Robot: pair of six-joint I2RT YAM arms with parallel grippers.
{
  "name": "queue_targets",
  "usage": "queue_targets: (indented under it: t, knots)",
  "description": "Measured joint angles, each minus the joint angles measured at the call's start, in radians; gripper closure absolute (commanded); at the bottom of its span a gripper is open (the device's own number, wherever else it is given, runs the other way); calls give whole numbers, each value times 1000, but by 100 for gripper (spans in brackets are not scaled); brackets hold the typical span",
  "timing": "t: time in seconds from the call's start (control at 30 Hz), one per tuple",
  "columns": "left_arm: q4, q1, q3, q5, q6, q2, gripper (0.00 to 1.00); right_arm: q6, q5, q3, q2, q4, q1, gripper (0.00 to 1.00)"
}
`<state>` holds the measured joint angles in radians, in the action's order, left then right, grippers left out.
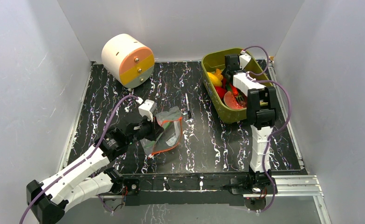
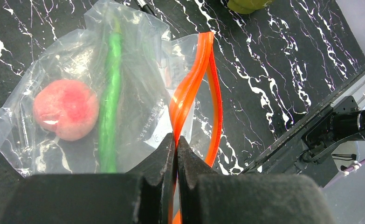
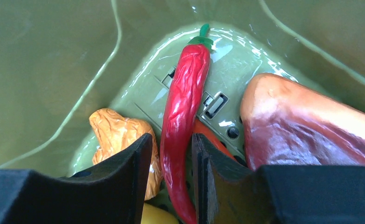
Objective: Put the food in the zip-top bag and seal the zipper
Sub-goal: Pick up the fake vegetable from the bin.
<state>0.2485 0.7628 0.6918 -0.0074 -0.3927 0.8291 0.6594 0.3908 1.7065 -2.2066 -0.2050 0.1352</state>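
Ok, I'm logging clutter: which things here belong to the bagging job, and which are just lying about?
Job: zip-top bag, zipper, peach and green pepper inside it, red chili, other toy food.
Lying about: olive-green tub (only holds the food), black stick, cream-and-orange drum.

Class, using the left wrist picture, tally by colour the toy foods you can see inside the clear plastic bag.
Pink-red, round glossy toy peach: 1
Green, long glossy toy pepper: 1
Total: 2
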Motion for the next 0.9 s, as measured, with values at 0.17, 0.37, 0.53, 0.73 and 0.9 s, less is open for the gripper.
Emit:
queue_targets:
  t: [0.17, 0.37, 0.53, 0.73, 0.9]
  knots:
    - [-9, 0, 0, 2, 0, 18, 100, -4, 4, 35, -45, -2, 0, 68]
    - [-8, 0, 0, 4, 0, 21, 100, -14, 4, 50, -56, -7, 0, 73]
    - [-8, 0, 0, 4, 0, 21, 100, -31, 4, 50, -56, -7, -2, 71]
    - [-5, 0, 0, 4, -1, 16, 100, -40, 2, 50, -58, -7, -10, 71]
    - [-2, 0, 0, 4, 0, 11, 100, -58, -9, 52, -64, -5, -16, 77]
